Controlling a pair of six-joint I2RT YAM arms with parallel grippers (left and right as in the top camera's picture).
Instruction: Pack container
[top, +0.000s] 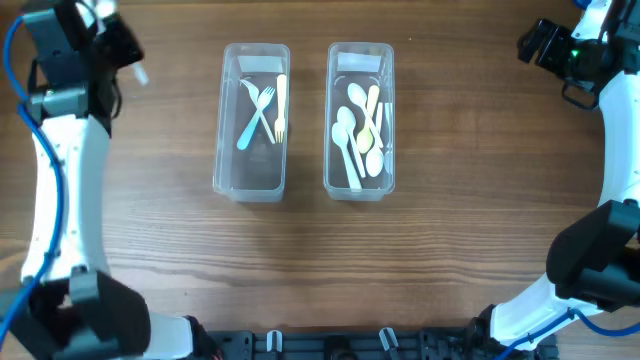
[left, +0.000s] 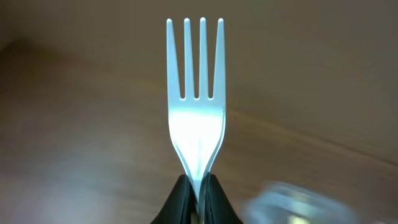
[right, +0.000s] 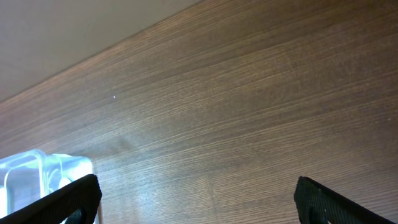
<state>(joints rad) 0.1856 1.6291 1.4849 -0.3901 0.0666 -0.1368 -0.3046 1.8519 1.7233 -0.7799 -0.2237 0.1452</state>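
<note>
Left bin (top: 218, 120), right bin (top: 329, 120) (narrow lane between)

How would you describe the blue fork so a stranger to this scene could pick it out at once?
On the wooden table stand two clear containers; look in the fork container, not the spoon container. Three forks lie there: the blue fork crosses a white fork, with a cream fork alongside. It alone is blue.

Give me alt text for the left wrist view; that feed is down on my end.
A pale plastic fork stands upright, tines up, its handle clamped in the shut left pincer at the bottom edge. Behind it is a blurred brown wooden table, with a blurred clear object at lower right.
</note>
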